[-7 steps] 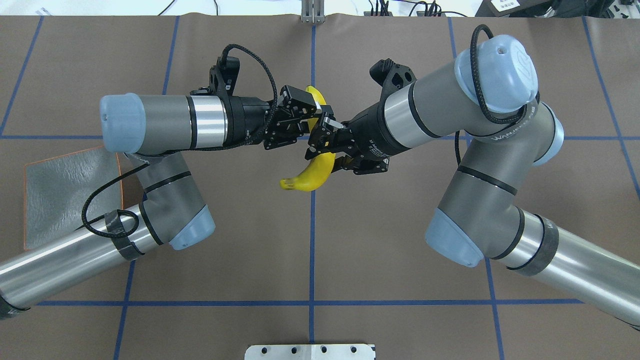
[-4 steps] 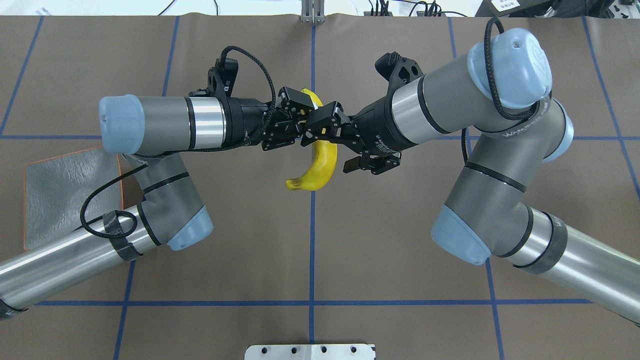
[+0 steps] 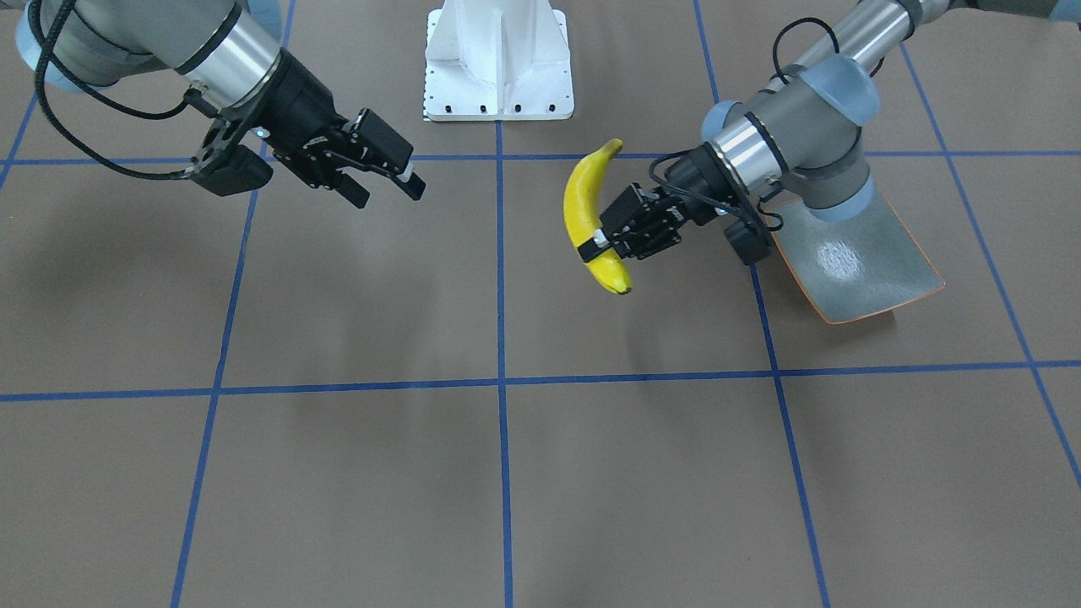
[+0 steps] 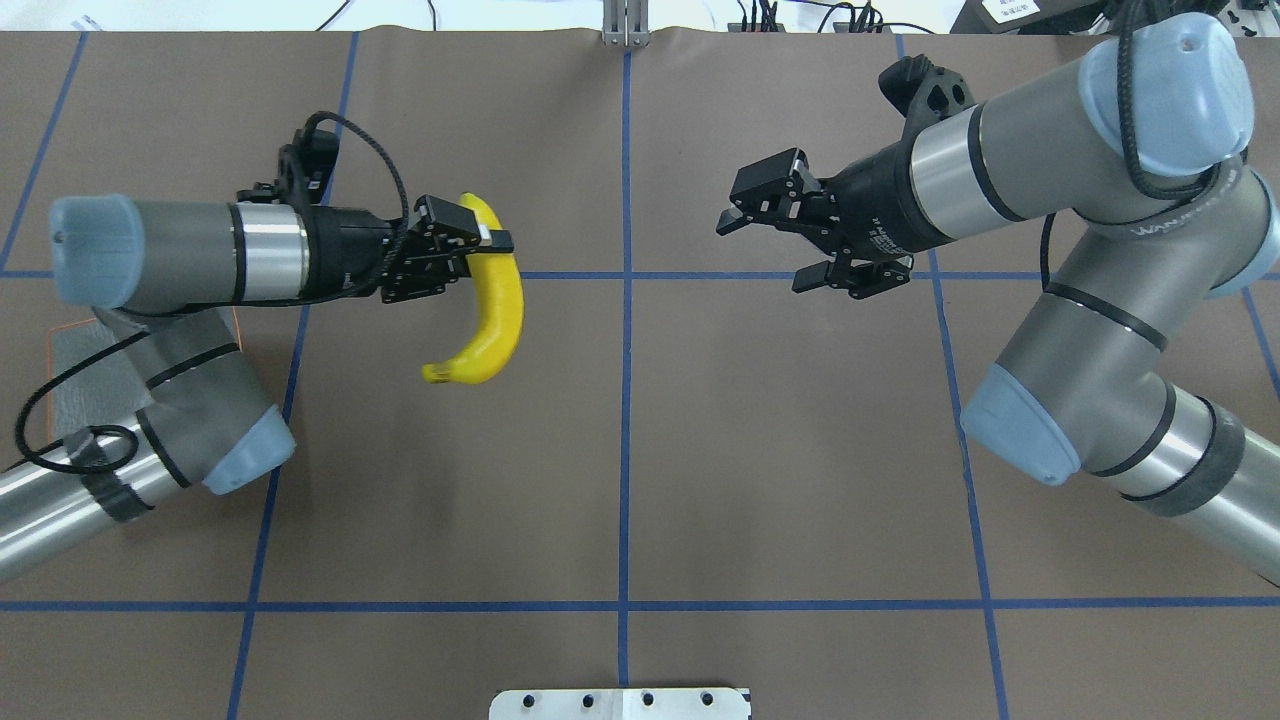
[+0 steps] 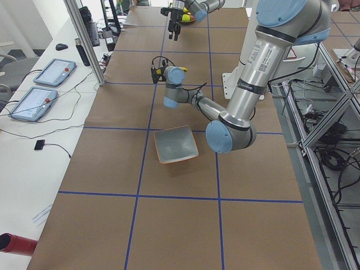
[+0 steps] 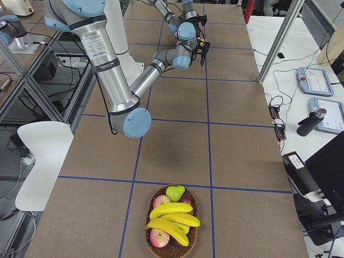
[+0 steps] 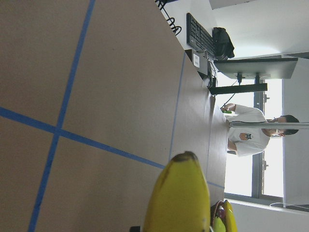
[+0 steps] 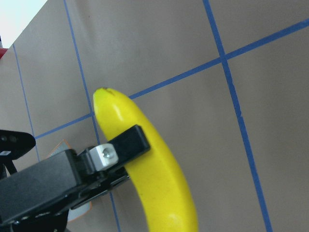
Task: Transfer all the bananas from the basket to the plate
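Note:
My left gripper (image 4: 488, 243) is shut on the upper part of a yellow banana (image 4: 495, 310) and holds it in the air over the table's left half; it also shows in the front view (image 3: 601, 242) with the banana (image 3: 581, 203). The grey-green plate (image 3: 853, 262) with an orange rim lies beyond that arm and is mostly hidden under it in the overhead view (image 4: 68, 365). My right gripper (image 4: 762, 250) is open and empty, apart on the right. Three more bananas (image 6: 172, 216) lie in the wicker basket (image 6: 152, 196) at the table's far right end.
The basket also holds apples and a green pear (image 6: 174, 192). A white mount plate (image 4: 620, 703) sits at the robot-side table edge. Blue tape lines cross the brown table cover. Tablets and cables lie on the operators' bench (image 5: 48, 84).
The two grippers were together on the banana at the table's middle. The right gripper has let go and drawn back to the right. The left gripper has carried the banana leftward.

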Motion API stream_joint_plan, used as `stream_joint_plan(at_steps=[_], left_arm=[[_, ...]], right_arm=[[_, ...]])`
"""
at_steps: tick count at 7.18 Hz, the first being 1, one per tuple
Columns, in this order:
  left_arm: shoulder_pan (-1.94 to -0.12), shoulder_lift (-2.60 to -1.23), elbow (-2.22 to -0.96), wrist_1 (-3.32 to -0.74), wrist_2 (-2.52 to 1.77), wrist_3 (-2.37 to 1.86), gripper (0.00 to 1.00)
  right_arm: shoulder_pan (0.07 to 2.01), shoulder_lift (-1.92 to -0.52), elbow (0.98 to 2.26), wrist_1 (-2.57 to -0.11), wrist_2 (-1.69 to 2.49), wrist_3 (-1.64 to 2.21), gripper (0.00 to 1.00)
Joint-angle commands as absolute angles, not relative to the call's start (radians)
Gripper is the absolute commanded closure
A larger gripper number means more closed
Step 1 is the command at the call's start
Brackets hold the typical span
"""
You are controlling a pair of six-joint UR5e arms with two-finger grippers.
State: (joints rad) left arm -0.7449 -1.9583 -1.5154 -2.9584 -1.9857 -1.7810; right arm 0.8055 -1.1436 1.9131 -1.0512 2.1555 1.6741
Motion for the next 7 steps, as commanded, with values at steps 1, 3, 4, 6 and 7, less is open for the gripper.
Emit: stream_joint_plan(at_steps=[1,3,4,6,7], left_arm=[[-0.871,-1.771,-1.511,-2.939,-2.116,-1.573,1.00],[-0.989,-1.639,-1.509,-2.853,-2.219,-1.360,1.00],[-1.012,-1.581,-1.508,-2.852,-2.220,-1.307,1.00],[-1.012,-1.502,-1.508,-2.852,-2.209,-1.302,1.00],[-1.009,-1.479,-1.506,-2.852,-2.206,-1.302,1.00]], right_arm=[[0.847,-1.227,1.896,-1.054,2.107,1.591,0.00],[0.845,-1.241,1.873,-1.054,2.071,1.580,0.00],[0.847,-1.258,1.871,-1.054,2.069,1.580,0.00],[0.845,-1.270,1.861,-1.054,2.034,1.574,0.00],[0.845,-1.272,1.859,-1.054,2.034,1.574,0.00]])
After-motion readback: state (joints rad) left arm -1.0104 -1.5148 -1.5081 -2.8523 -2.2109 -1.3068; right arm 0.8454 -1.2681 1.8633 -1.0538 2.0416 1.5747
